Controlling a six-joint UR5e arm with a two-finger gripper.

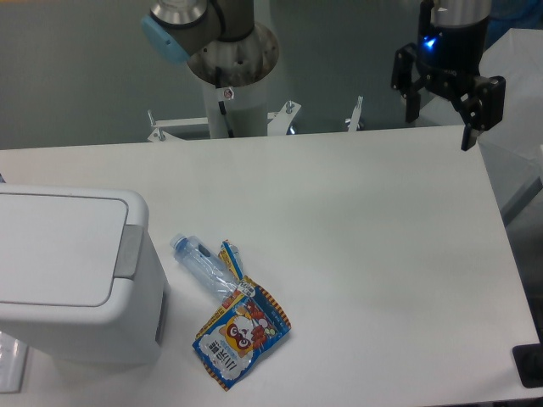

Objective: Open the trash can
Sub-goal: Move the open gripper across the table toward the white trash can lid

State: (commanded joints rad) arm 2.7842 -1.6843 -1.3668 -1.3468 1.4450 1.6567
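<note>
The trash can [72, 271] is a big white boxy bin at the table's left front, with its flat lid down and a grey push-strip [129, 252] along the lid's right edge. My gripper [439, 130] hangs high over the table's far right corner, far from the bin. Its two black fingers [411, 106] point down and stand apart, open, with nothing between them.
A clear plastic bottle [202, 264] lies just right of the bin. Against it lies a blue snack packet [241, 332] with a cartoon print. The arm's base column [229, 76] stands behind the table's far edge. A dark object [530, 366] sits at the front right corner.
</note>
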